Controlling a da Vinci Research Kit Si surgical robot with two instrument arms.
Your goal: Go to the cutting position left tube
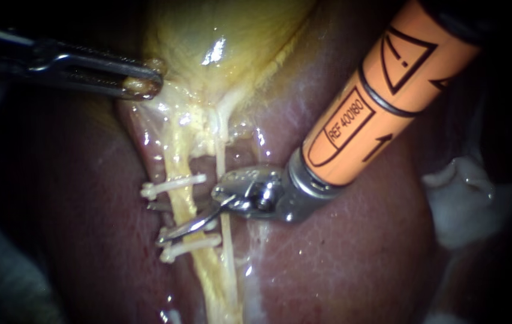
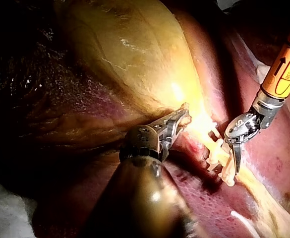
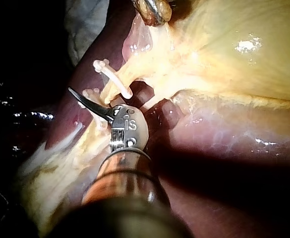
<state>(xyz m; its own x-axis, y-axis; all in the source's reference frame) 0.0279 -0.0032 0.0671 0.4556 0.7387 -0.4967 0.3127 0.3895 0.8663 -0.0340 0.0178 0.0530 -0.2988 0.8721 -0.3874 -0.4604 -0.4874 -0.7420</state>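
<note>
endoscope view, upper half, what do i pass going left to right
left instrument → gallbladder → right instrument's orange shaft

Yellow gallbladder [image 1: 226, 36] above reddish liver [image 1: 352, 252]; white lump [image 1: 466, 204] beside.

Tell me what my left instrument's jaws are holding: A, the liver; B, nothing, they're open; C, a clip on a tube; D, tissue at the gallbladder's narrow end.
D: the left instrument has its jaws shut on a fold of yellowish tissue at the narrow end of the gallbladder, apart from the nearest clip.
</note>
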